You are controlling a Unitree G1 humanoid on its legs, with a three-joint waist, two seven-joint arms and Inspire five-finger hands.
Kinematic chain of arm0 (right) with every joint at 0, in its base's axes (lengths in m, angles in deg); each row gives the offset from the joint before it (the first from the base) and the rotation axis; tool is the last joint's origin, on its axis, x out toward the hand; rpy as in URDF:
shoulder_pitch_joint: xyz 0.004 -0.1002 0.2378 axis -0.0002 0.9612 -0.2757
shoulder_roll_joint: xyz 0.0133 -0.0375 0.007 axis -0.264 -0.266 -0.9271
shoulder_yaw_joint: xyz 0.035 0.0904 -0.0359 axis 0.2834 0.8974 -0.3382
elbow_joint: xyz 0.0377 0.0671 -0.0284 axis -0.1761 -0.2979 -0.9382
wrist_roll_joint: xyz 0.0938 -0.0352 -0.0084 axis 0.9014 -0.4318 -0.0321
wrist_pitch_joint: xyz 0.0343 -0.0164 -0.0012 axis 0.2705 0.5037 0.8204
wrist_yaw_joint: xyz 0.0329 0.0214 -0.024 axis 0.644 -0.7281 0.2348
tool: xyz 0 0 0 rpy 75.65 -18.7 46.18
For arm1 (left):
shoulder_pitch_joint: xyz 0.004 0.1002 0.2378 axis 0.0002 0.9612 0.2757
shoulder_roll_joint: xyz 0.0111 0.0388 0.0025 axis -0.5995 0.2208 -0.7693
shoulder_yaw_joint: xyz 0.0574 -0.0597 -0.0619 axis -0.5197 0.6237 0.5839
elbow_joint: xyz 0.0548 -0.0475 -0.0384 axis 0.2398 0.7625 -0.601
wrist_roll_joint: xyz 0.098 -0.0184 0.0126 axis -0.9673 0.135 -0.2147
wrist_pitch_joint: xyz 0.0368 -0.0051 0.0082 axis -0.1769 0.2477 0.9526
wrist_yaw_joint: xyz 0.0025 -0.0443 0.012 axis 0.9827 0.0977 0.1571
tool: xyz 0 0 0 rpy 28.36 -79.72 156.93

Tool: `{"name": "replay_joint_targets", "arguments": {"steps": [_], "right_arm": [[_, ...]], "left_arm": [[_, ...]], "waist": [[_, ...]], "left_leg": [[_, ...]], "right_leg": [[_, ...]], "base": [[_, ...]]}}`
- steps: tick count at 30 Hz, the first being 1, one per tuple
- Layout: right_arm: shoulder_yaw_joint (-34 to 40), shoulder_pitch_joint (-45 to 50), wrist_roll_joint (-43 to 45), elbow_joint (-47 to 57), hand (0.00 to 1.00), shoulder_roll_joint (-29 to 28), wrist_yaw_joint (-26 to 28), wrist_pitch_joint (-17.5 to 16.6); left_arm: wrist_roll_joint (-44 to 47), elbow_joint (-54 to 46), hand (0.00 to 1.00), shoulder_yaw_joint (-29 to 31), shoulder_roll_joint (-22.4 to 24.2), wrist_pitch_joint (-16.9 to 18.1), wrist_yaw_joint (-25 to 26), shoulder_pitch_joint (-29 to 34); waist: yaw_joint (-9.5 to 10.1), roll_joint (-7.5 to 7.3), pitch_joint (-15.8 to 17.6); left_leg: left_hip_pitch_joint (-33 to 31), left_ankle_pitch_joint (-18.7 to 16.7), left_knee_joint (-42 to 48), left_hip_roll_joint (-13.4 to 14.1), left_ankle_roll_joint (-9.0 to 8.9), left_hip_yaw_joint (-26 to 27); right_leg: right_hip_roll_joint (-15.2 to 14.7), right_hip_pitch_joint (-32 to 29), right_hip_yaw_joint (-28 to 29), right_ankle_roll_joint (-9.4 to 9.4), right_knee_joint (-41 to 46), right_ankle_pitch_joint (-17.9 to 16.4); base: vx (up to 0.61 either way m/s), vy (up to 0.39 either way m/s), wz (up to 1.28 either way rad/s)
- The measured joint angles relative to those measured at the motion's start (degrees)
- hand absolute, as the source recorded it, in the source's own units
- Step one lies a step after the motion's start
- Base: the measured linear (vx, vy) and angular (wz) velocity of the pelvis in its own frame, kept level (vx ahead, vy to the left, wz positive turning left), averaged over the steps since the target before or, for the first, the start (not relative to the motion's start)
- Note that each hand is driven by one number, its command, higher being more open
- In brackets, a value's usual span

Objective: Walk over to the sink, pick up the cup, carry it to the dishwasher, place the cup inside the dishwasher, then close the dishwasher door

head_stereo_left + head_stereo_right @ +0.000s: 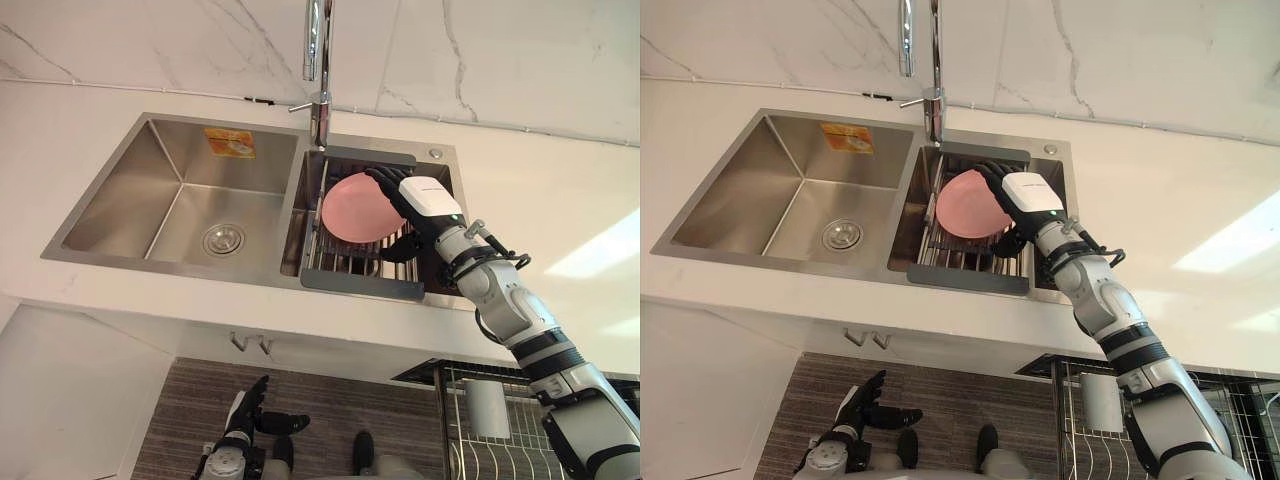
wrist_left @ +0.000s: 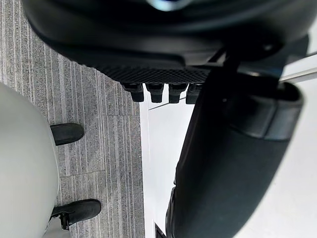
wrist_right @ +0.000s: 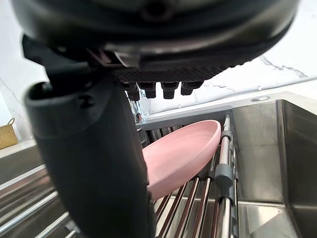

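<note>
1. A white counter point(image 1: 560, 200) carries a steel double sink point(image 1: 120, 215) set into it.
2. The right basin point(image 1: 1048, 175) holds a wire rack point(image 1: 345, 262).
3. A pink dish point(image 1: 355, 210) rests tilted on that rack.

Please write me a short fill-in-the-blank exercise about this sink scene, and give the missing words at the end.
1. The right hand is at the dish, whose colour is ____.
2. The dish lies on a metal rack in the ____ basin of the sink.
3. The left hand hangs low, open, above the striped grey ____.
Missing words: pink; right; floor.
</note>
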Motion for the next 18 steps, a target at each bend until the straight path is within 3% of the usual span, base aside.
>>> {"name": "replay_joint_targets", "arguments": {"steps": [18], "right_arm": [[-1.72,-11.39,-3.28,-10.76,1.0,-0.05,-0.41,3.24]], "left_arm": [[0.22,-1.13,1.0,0.0,0.49,0.31,0.27,-1.06]], "waist": [[0.79,1.61,3.71]], "left_leg": [[-2.16,0.78,0.15,-0.14,-0.13,-0.41]], "right_leg": [[-0.31,-2.6,-0.44,0.06,1.4,0.05]], "base": [[0.0,0.0,0.0]]}}
